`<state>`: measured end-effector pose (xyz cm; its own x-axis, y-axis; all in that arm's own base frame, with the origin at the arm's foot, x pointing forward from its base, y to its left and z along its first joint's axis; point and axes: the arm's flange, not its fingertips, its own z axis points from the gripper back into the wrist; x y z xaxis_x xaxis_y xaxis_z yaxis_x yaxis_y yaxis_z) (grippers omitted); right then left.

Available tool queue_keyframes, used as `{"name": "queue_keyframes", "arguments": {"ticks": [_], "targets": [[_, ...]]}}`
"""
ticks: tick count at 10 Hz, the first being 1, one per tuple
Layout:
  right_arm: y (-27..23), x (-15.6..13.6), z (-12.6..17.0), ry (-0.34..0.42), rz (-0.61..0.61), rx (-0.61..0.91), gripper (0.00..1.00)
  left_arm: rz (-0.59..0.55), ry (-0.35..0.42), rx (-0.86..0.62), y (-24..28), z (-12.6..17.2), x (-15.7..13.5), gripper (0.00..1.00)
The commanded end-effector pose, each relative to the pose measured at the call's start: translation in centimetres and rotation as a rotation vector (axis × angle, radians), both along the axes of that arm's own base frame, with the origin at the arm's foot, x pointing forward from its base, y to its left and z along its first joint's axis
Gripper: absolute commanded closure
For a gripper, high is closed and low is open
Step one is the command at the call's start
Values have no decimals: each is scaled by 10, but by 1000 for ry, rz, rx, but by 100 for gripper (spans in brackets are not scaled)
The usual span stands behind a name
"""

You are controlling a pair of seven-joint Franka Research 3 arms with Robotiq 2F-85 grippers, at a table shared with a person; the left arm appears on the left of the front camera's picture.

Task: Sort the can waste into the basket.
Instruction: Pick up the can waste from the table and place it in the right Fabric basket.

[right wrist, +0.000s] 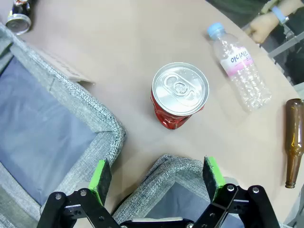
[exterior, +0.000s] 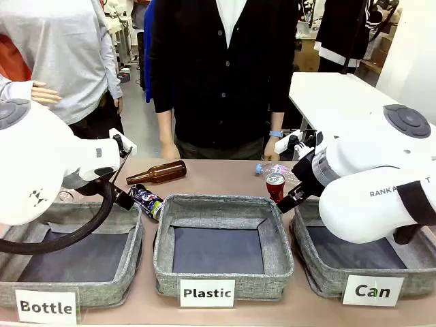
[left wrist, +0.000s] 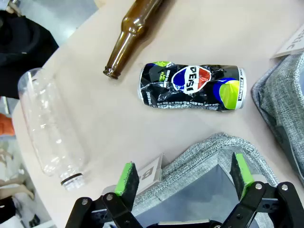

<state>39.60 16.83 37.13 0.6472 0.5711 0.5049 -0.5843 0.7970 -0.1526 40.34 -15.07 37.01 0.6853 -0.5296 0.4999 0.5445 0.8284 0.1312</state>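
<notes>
At the far left, the grey woven-fabric basket labelled "Bottle" (exterior: 82, 289) sits at the near edge of the tan surface (exterior: 218, 178). The left pincer (left wrist: 183, 175) hangs over this basket's far corner, jaws spread wide with nothing between the green pads (left wrist: 127, 178). A clear plastic bottle with no cap (left wrist: 51, 126) lies on the surface in the left wrist view.

Just past the corner, the crumpled dark blue-black metal drink can with red-white-blue marks (exterior: 146, 200) lies on its side on the surface, between the "Bottle" basket and the like grey basket labelled "Plastic" (exterior: 223, 271). Beyond the can lies a brown glass bottle (exterior: 157, 172), also on its side.

To the right of the "Plastic" basket's far right corner, the red metal drink can with a silver top (exterior: 275, 186) stands upright on the surface. A clear plastic bottle with a blue cap (exterior: 272, 168) lies just behind it, near the person's hand (exterior: 274, 147).

The right pincer (right wrist: 157, 178) is open and empty, above the far corner of the grey woven-fabric basket with the white "Can" label (exterior: 325, 279). The red can stands just ahead of its fingers. Both cans are outside this basket.
</notes>
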Motion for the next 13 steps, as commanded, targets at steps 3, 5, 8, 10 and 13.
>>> {"name": "queue_keyframes", "arguments": {"ticks": [3,5,8,10,13], "targets": [[0,0,0,0,0,0,0,0,0,0,0,0,0,0],[0,0,0,0,0,0,0,0,0,0,0,0,0,0],[0,0,0,0,0,0,0,0,0,0,0,0,0,0],[0,0,0,0,0,0,0,0,0,0,0,0,0,0],[0,0,0,0,0,0,0,0,0,0,0,0,0,0]]}}
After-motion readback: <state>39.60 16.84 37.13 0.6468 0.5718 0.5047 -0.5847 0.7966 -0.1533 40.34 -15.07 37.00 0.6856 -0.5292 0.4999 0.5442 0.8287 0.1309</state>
